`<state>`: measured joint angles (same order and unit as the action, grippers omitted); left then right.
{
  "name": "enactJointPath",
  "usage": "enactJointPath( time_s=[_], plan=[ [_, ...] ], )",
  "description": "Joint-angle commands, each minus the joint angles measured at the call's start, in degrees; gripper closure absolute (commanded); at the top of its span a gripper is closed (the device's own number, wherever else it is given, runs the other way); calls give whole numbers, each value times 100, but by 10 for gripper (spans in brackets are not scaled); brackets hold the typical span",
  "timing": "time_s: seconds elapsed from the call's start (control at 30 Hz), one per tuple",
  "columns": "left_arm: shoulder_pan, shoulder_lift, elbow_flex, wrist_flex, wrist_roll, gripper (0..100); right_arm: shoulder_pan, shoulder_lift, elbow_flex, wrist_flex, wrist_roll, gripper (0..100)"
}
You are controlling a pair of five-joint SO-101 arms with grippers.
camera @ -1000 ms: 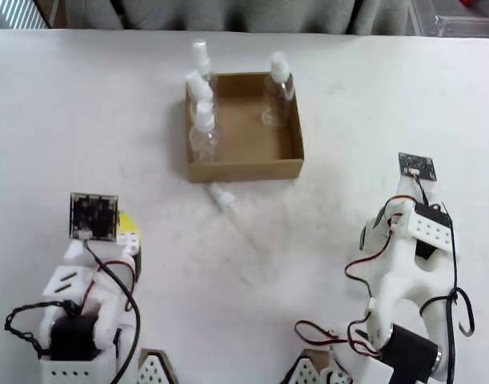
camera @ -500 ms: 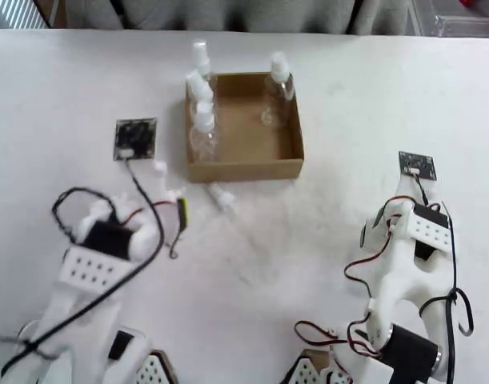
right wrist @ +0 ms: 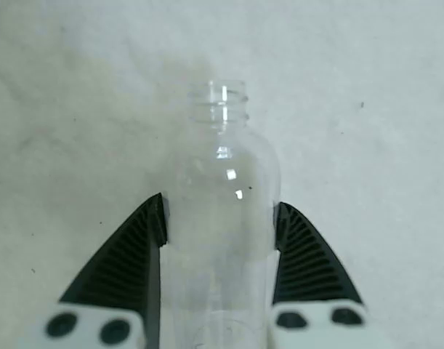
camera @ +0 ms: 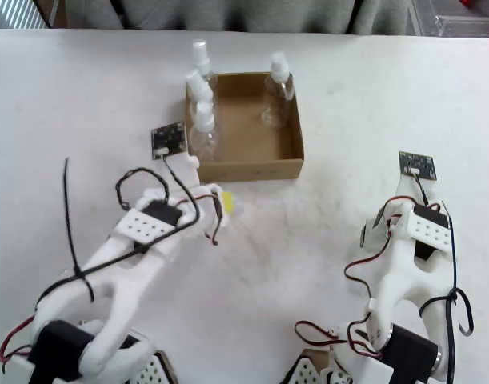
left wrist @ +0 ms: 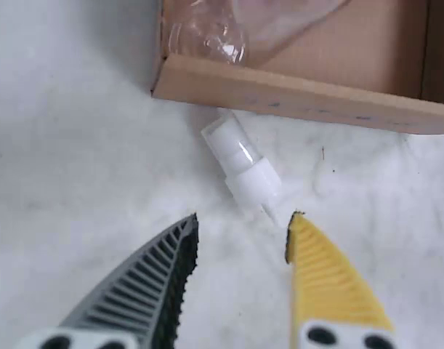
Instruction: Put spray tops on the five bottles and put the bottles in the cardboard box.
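While four capped bottles [camera: 204, 132] sit boxed, the right claw [right wrist: 220, 205] clamps the topless fifth bottle [right wrist: 222, 167] — left claw [left wrist: 243, 218] gapes over its spray top [left wrist: 242, 163].

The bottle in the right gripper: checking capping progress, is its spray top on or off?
Off. The bottle in the right gripper shows an open, bare threaded neck.

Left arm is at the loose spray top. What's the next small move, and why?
Probably ease the left gripper forward a little, then close. Its jaws stand open just short of the spray top, which lies on the table beside the cardboard box; the right gripper holds a bottle with no top.
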<state>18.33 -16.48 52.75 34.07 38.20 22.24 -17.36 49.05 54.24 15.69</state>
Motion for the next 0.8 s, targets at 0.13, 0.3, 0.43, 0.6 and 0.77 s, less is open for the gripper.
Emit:
enactJointPath(
  time_s=[0.13, 0.3, 0.43, 0.6, 0.77],
  plan=[
    [4, 549, -554, -782, 88, 786, -180, -136, 0, -110, 44, 982],
    [-127, 1244, -985, -791, 123, 785, -233, -136, 0, -136, 44, 982],
    [-224, 1780, -1345, -765, 448, 785, -233, -136, 0, -180, 44, 982],
    [-242, 2009, -1451, -765, 475, 785, -233, -136, 0, -180, 53, 982],
    [-207, 2018, -1415, -765, 598, 789, -233, -136, 0, -180, 53, 982]
  ],
)
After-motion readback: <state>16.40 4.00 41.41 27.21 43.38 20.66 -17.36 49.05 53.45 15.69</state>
